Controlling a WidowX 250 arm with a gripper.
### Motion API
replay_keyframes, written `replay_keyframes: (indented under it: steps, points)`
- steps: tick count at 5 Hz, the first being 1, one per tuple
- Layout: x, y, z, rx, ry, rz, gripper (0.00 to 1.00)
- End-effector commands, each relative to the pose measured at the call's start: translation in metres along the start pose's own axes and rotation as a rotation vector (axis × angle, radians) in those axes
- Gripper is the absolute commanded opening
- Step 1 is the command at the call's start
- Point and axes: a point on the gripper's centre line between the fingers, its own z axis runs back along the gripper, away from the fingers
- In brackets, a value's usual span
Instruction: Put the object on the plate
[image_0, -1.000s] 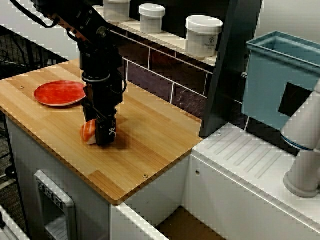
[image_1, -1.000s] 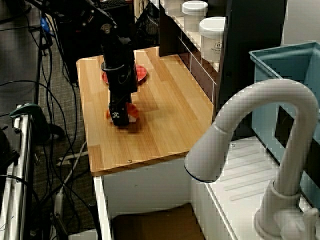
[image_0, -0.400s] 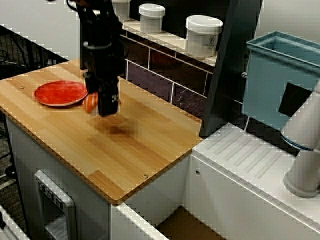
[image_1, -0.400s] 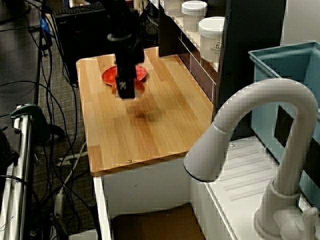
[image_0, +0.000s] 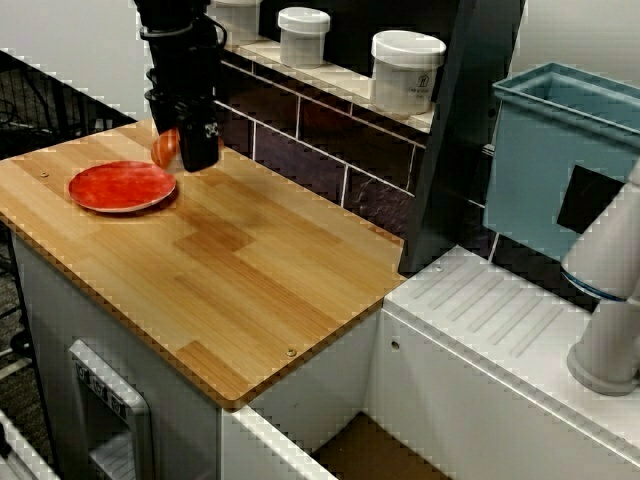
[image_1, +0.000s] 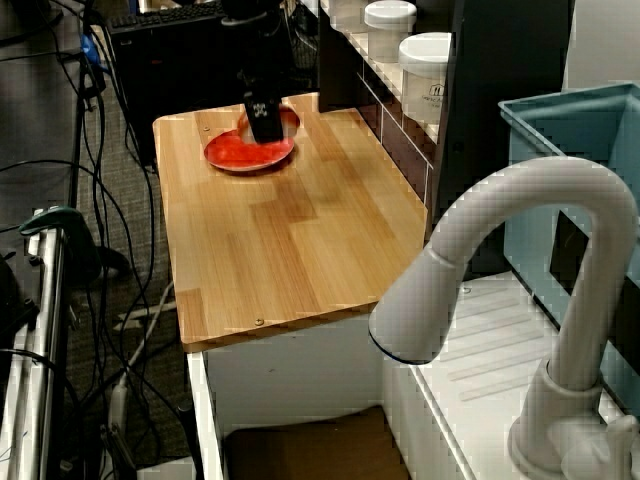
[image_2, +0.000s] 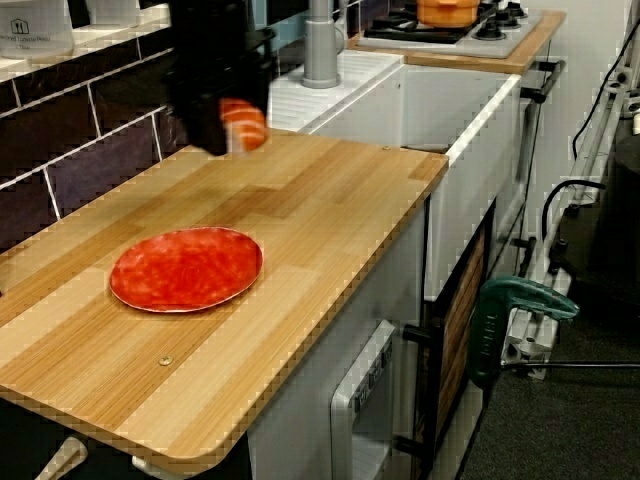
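Gripper: we see the black gripper clamped on the salmon nigiri, raised clear of the wooden counter.
Nigiri: we make out its orange striped top and white base jutting from between the fingers; it touches nothing but the gripper.
Plate: the red plate lies flat near the counter's far-left end and we see it bare.
Position: in the view from the front-left corner the nigiri hangs just beside the plate's rim, toward the tiled wall; in the view from the faucet side the gripper overlaps the plate's rear edge; we cannot tell whether it is directly above the plate.
Shelf: we count 3 white lidded jars on the ledge behind the counter.
Sink side: a white faucet curves over the drainboard, well apart from the plate.
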Motion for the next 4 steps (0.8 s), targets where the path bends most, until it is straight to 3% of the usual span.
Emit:
replay_keyframes:
  steps: [1, 4]
  points:
    - [-0.012, 0.048, 0.007, 0.037, -0.065, 0.042, 0.00]
    - [-0.034, 0.060, -0.009, 0.078, -0.061, -0.022, 0.00]
